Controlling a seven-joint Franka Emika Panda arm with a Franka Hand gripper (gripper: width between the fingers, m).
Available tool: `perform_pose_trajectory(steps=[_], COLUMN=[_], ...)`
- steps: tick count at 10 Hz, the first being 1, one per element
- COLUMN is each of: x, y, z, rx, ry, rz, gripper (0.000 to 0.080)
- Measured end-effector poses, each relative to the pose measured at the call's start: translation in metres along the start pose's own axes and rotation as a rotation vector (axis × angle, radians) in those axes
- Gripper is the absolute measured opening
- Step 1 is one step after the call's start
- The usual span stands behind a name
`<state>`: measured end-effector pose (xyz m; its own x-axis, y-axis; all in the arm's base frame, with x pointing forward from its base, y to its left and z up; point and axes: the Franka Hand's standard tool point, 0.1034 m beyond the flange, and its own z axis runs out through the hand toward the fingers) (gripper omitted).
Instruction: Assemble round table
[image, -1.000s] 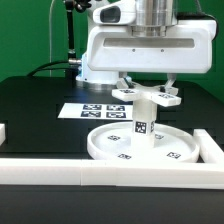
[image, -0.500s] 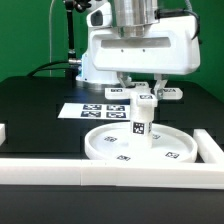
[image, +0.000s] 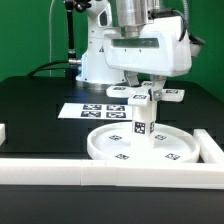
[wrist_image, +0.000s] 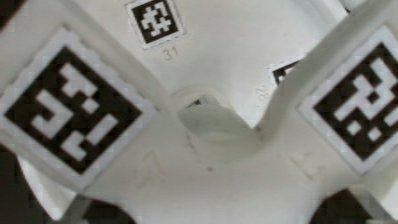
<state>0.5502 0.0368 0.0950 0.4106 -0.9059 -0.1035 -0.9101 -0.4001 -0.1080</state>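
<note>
The hand (image: 150, 92) gripped the cross-shaped piece (image: 146, 96) atop the post (image: 142, 121), which stood upright on the disc (image: 140, 145) at the desk's (image: 40, 110) near side, to seat it.

The claw (image: 148, 84) tips are down around the cross-shaped piece (image: 147, 96); its arms overrun the wrist view.

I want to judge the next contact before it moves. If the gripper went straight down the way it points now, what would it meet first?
Most likely the cross-shaped piece right below the gripper, on top of the post standing on the disc. The wrist view shows that piece filling the frame, so it looks very close; they already touch.
</note>
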Motion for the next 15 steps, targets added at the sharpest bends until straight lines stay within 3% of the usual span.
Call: perform_pose_trajectory(steps=[6,11,12,13,15], x=[0.003,0.005,0.004,0.002,0.001], y=[-0.004,-0.006,-0.007,-0.010,-0.019], z=[0.000,-0.001,-0.001,-0.006,-0.026], rx=[0.102,0.132,0.130,0.117,0.125], ry=[-0.002,-0.018,-0.019,-0.032,-0.054], rz=[0.652,0.865,0.853,0.803,0.739], gripper=[0.0452,0.0452,0.0560,0.0560,0.0645])
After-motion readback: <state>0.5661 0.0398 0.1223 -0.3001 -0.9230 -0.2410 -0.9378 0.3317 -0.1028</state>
